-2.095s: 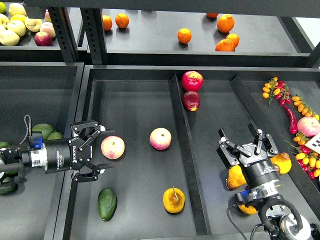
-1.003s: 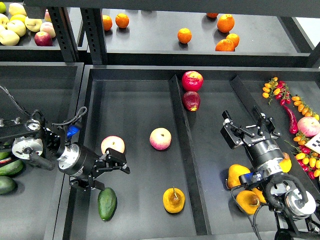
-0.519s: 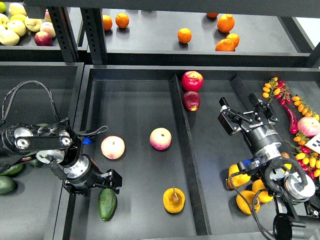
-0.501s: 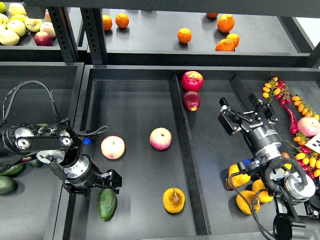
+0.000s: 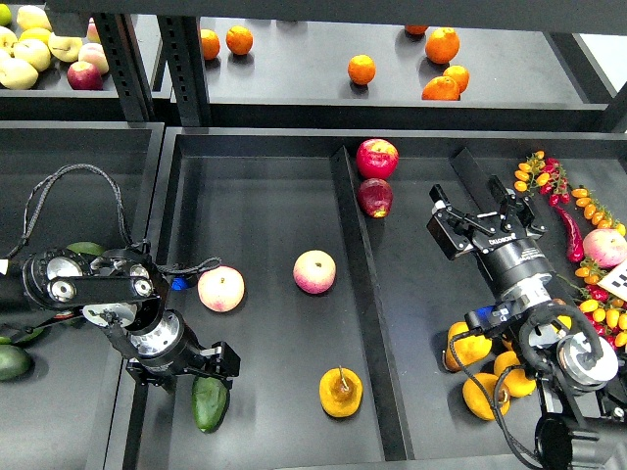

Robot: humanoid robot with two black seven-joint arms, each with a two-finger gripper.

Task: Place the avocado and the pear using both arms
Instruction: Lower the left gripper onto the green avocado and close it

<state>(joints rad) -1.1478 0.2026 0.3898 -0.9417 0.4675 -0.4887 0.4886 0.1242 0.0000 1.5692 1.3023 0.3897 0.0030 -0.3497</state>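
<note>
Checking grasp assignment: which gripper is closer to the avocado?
Left. The left gripper sits right over the avocado's top end; the right gripper is far off, beyond the divider.

From my end the left hand (image 5: 201,364) sits right over the top of the avocado (image 5: 209,403), so that end of the fruit is covered but I can tell the fingers are apart and open. My right arm blocks part of the yellow fruit pile (image 5: 487,377) near the bottom right. The green fruit (image 5: 12,360) is cut off by the left edge, same with the pale apples (image 5: 34,49) up top.
</note>
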